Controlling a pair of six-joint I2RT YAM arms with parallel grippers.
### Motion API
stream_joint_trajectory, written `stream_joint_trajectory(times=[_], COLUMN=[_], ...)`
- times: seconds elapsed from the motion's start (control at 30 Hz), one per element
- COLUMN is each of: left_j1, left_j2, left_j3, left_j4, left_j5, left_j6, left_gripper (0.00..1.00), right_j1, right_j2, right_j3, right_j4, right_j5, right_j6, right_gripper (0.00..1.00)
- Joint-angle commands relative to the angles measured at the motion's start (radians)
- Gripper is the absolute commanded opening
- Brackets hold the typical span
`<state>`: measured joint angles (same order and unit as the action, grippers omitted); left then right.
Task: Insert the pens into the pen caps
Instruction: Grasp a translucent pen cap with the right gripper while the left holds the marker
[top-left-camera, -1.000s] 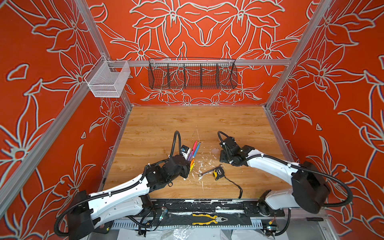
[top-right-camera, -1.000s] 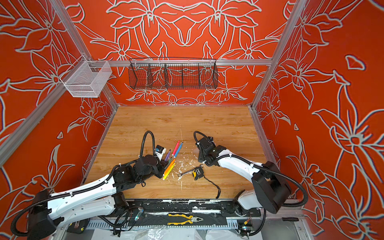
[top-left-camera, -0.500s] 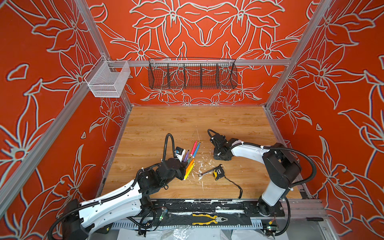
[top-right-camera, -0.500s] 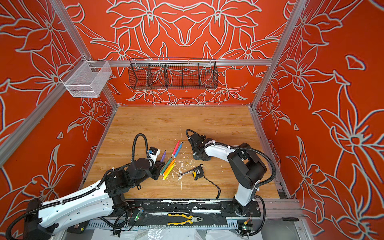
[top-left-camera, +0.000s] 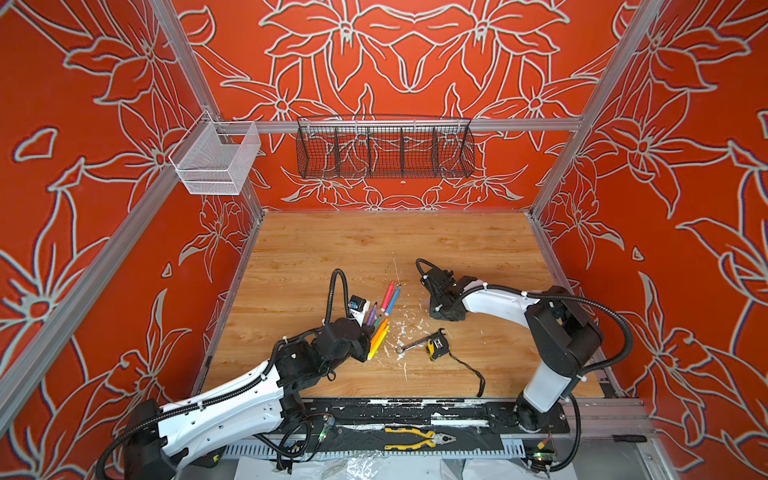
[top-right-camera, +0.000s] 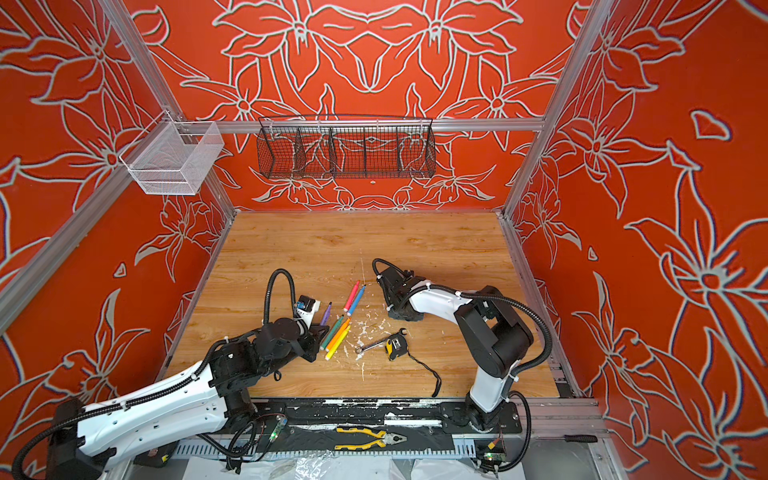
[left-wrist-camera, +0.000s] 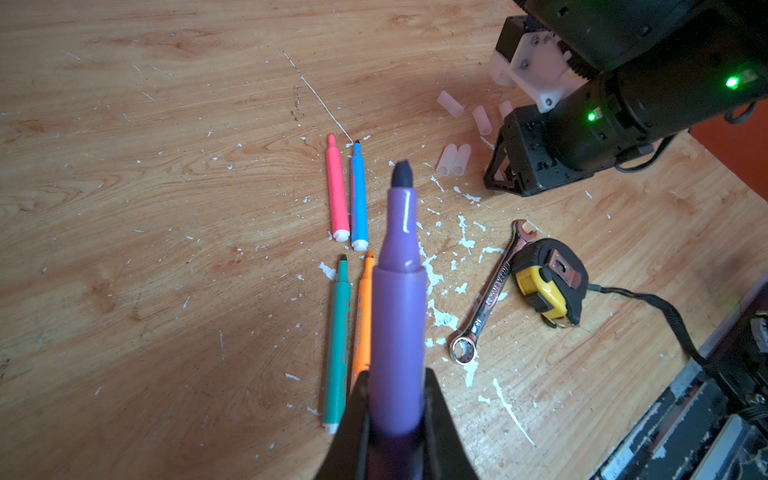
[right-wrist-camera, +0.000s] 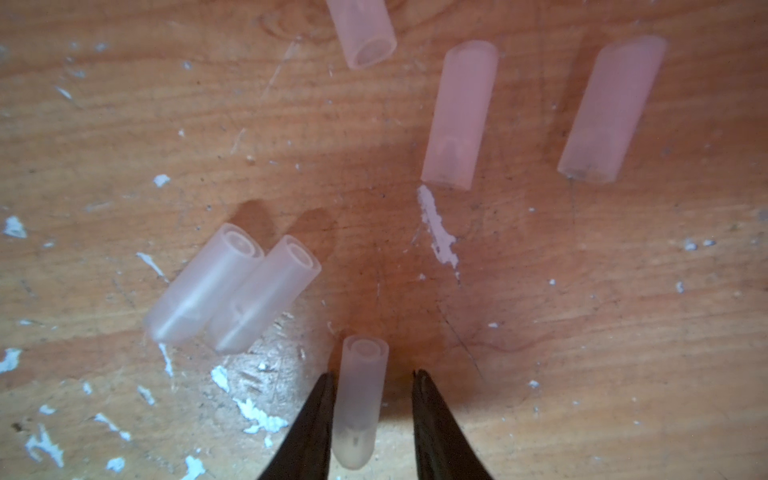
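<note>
— While both your arms are down over the table (top-left-camera: 374, 249), what is the biggest thing lying on it?

— That is the tape measure (left-wrist-camera: 548, 282), yellow and black, with its dark strap trailing toward the near edge. The wrench (left-wrist-camera: 490, 291) lies just beside it, open end by the case and ring end nearer me.

— And the pens?

— My left gripper (left-wrist-camera: 397, 386) is clamped tight on the purple pen (left-wrist-camera: 399, 299), which is off the wood with its dark tip pointing away from me. Under it the green pen (left-wrist-camera: 338, 340) and orange pen (left-wrist-camera: 362, 307) lie side by side, and a top view shows the yellow pen (top-right-camera: 336, 347) just beside the orange. The pink pen (left-wrist-camera: 337, 191) and blue pen (left-wrist-camera: 358, 195) lie side by side farther out.

— Where are the caps?

— They lie on the wood to the right of the pens, under my right gripper (right-wrist-camera: 372, 374). Its fingers stand apart around one cap (right-wrist-camera: 359, 399). One finger is at the cap's wall and the other is clear of it, so nothing is gripped. Two caps (right-wrist-camera: 203, 286) lie touching each other nearby. Three more (right-wrist-camera: 459, 116) lie apart beyond.
</note>
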<state>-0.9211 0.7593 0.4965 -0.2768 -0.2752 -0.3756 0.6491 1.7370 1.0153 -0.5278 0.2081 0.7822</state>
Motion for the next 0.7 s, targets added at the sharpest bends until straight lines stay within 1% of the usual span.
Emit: stream_joint_trajectory(times=[0.0,0.2,0.47,0.6,0.67], left_j1=[0.001,0.001,0.001,0.001,0.001], left_j2=[-0.015,-0.026,-0.013,0.006,0.029], left_j3=[0.004,0.002,0.002,0.002,0.004], left_j4=[-0.004,-0.006,0.009,0.037,0.074], left_j5=[0.009,0.012,0.043,0.067,0.087], left_j6=[-0.008,-0.01,-0.007,-0.004,-0.007], left_gripper=[0.0,0.0,0.0,0.0,0.0], right_j1=[-0.006,-0.008,-0.009,-0.012,-0.012], right_j2=[0.037,0.032,0.042,0.012,-0.029], right_j3=[0.003,-0.014,-0.023,-0.037,-0.052], right_j4=[-0.041,-0.028,-0.024,-0.019,-0.013], right_j5=[0.042,0.037,0.046,0.051,0.054], right_j6=[0.013,0.018,0.022,0.032,0.041], right_gripper=[0.31,0.23,0.17,0.13,0.12])
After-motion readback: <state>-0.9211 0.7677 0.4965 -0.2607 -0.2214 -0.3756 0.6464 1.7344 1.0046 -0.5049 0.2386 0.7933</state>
